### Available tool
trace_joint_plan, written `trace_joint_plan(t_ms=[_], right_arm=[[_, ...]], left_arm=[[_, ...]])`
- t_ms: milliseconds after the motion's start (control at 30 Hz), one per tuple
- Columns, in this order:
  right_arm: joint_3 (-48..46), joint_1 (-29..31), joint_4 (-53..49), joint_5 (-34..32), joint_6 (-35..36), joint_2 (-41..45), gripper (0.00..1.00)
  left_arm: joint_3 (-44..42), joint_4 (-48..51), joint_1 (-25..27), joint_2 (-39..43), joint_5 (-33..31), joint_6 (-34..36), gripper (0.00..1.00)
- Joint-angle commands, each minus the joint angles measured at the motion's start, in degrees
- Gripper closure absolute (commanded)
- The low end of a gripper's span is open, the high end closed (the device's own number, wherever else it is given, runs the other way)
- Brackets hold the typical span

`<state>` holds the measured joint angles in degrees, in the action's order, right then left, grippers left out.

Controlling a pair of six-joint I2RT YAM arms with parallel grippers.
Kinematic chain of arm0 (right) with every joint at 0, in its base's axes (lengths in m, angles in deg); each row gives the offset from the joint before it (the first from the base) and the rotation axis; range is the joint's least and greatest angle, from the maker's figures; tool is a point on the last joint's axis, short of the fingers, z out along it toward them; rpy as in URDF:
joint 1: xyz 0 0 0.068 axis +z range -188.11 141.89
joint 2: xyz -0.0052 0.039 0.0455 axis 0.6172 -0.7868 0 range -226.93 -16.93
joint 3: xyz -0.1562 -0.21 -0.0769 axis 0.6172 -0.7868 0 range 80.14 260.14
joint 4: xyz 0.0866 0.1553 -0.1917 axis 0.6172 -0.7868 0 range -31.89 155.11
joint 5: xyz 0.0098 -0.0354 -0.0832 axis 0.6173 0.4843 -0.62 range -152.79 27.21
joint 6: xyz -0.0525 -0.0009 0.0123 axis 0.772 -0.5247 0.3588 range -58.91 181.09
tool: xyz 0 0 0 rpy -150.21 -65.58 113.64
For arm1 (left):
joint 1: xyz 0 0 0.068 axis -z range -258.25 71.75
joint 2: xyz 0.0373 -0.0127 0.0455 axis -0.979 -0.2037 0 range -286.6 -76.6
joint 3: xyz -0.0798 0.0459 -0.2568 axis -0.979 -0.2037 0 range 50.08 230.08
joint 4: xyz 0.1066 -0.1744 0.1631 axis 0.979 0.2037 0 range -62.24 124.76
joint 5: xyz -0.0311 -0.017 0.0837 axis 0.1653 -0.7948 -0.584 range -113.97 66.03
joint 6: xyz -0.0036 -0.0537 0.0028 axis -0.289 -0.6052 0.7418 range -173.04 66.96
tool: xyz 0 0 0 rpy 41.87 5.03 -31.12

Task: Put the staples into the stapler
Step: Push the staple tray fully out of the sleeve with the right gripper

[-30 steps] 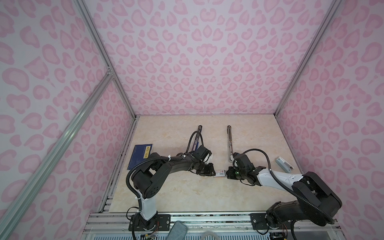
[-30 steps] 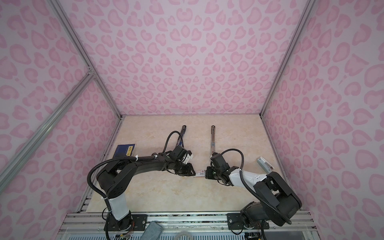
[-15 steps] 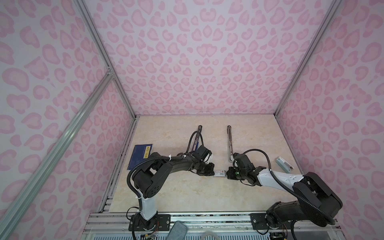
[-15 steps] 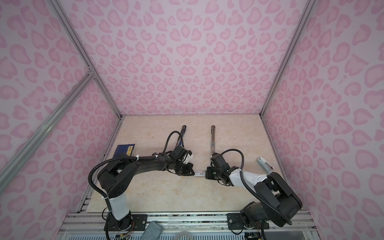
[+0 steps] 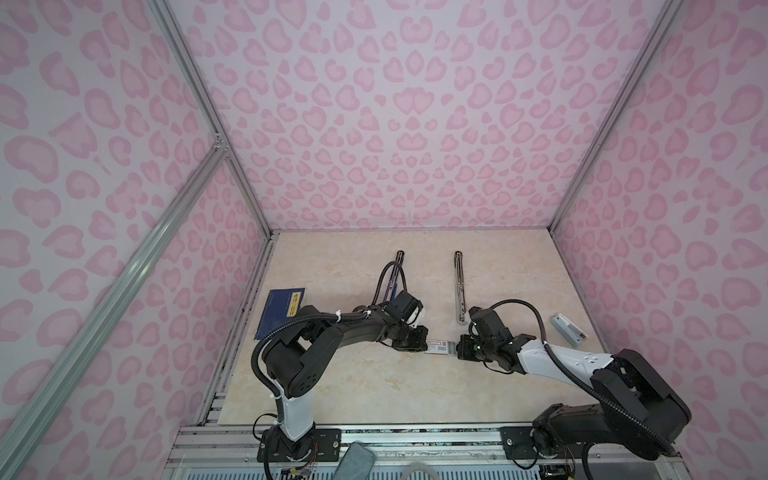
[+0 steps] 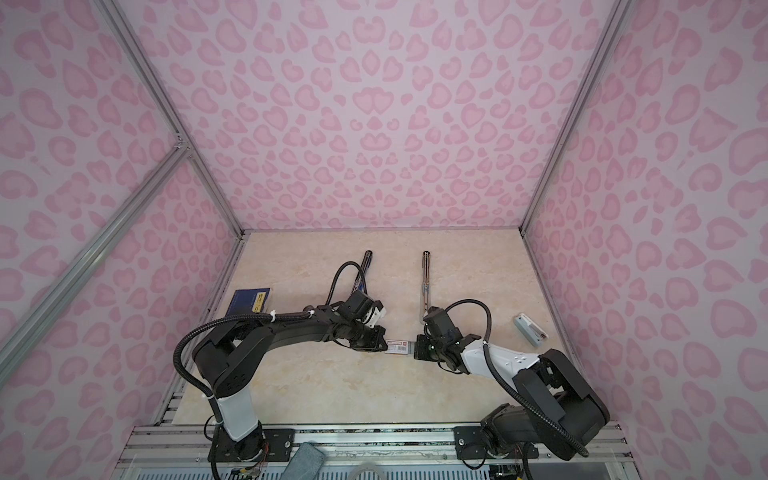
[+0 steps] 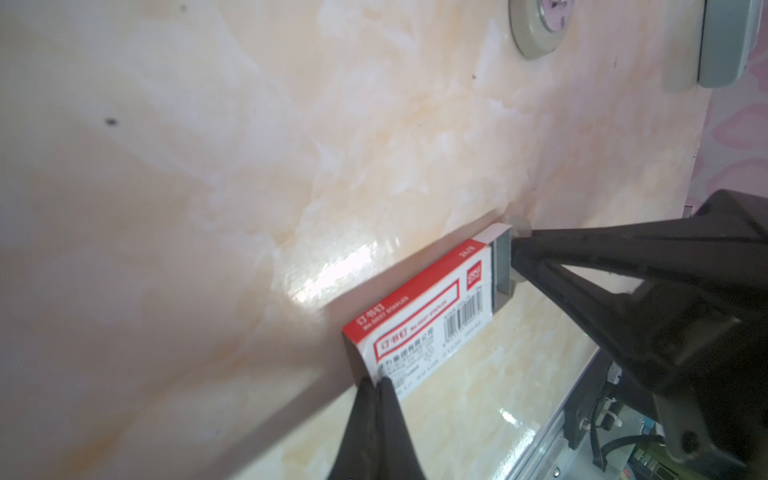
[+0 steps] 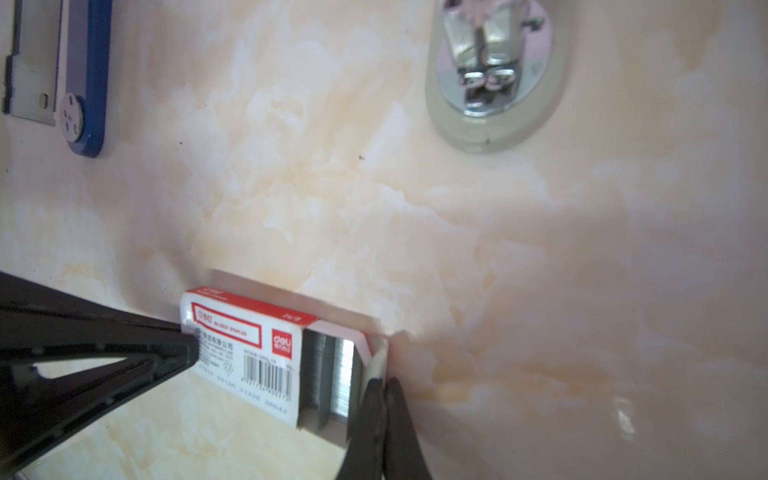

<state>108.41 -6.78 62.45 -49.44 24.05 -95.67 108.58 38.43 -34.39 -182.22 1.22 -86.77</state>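
A small white staple box (image 5: 437, 345) with a red label lies on the marble tabletop between both grippers, also seen in a top view (image 6: 398, 346). My left gripper (image 7: 376, 380) is shut on the end of the box sleeve (image 7: 419, 328). My right gripper (image 8: 380, 380) is shut on the white end flap of the box's tray. The tray sticks partly out of the sleeve, and the grey staples (image 8: 328, 374) show in the gap. The stapler (image 5: 459, 286) lies opened flat behind the right gripper, its grey anvil end (image 8: 494, 75) nearest the box.
A blue and metal stapler-like tool (image 5: 395, 276) lies behind the left arm, partly under its cable. A dark blue booklet (image 5: 282, 311) sits at the left edge. A small grey object (image 5: 567, 330) lies at the right, near the pink wall.
The left gripper's jaws have closed on the sleeve end of the box. Both arms and the box have stayed almost where they were.
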Motion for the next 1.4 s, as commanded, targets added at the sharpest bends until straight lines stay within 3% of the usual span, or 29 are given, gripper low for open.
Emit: trace_joint_plan(t_ms=[0, 533, 1367], right_arm=[[0.1, 0.0, -0.5, 0.1, 0.0, -0.2, 0.97], [5.8, 5.1, 2.7, 1.3, -0.1, -7.8, 0.97], [6.9, 3.9, 2.7, 0.1, -2.2, -9.7, 0.98]], left_arm=[[-0.5, 1.1, -0.2, 0.8, -1.1, 0.3, 0.97], [-6.2, 2.9, -2.4, 6.2, -4.5, -0.1, 0.97], [-14.5, 11.2, -11.0, 16.2, -13.7, 3.4, 0.97]])
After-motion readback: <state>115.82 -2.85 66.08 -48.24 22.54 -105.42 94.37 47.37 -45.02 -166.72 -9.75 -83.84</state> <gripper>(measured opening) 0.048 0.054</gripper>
